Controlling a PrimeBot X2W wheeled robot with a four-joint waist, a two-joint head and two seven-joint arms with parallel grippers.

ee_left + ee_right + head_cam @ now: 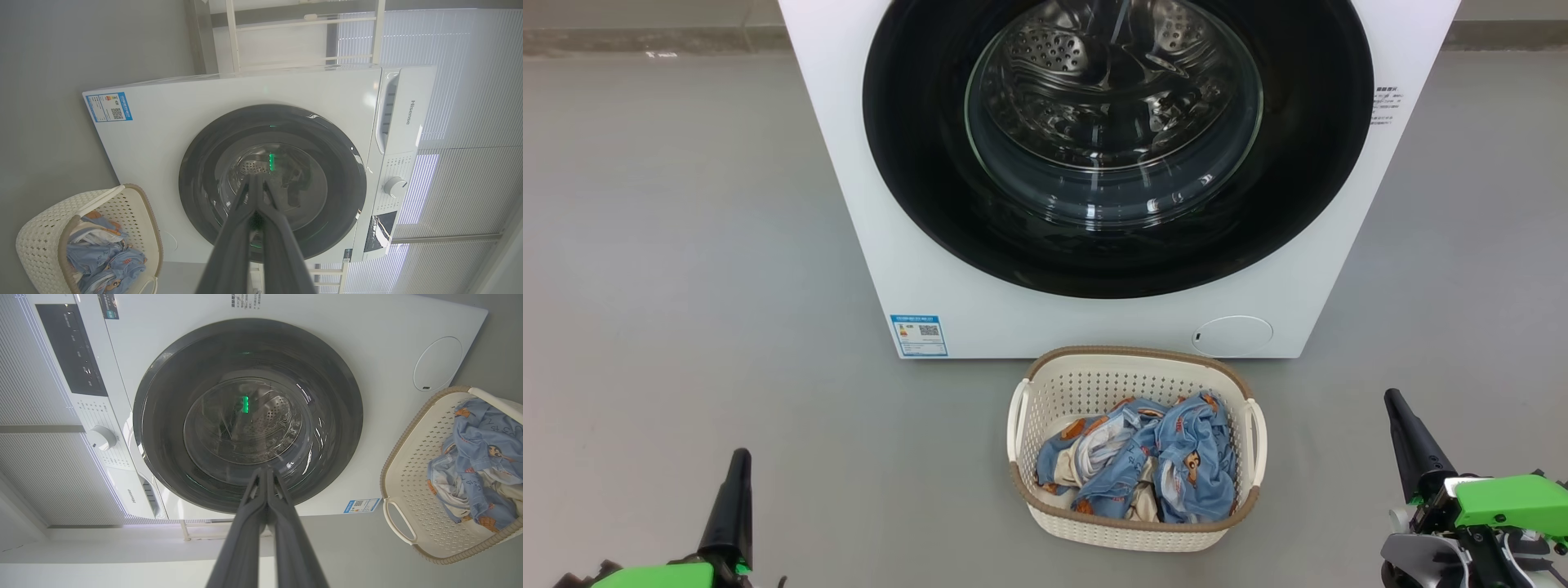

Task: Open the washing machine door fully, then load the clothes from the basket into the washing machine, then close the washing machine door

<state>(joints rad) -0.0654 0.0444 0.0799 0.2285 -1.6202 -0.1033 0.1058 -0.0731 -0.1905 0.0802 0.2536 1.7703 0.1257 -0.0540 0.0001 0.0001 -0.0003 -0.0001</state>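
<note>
The left fingers [734, 498] are pressed together into one dark spike with nothing between them, and the right fingers [1411, 445] are closed and empty in the same way. Both pairs hang over the grey floor [686, 245], well apart from each other. The basket [1135, 523] is between them, a little ahead of their tips and nearer the right pair. It stands on the floor just in front of the washing machine [882, 204], touched by neither pair.

The clothes [1168, 465] lie heaped inside the basket, blue bear-print fabric tangled with cream and white cloth, and the heap sits lower than the brown rim. Beyond the fingertips the washing machine door [931, 163] is shut flush against the white front. Its glossy black rim circles the clear glass bowl, and the perforated steel drum [1054, 57] shows through the glass.

A blue label sticker [919, 335] marks the lower corner of the machine on the left fingers' side. A round hatch [1232, 336] sits low on the right fingers' side, just behind the far rim of the basket.

In the left wrist view the closed tips line up with the middle of the door glass, while in the right wrist view they line up with its lower edge. A small green light [245, 404] glints in the glass past the right fingertips, and a white control knob [101, 437] sits off to one side of them, on the machine's panel
</note>
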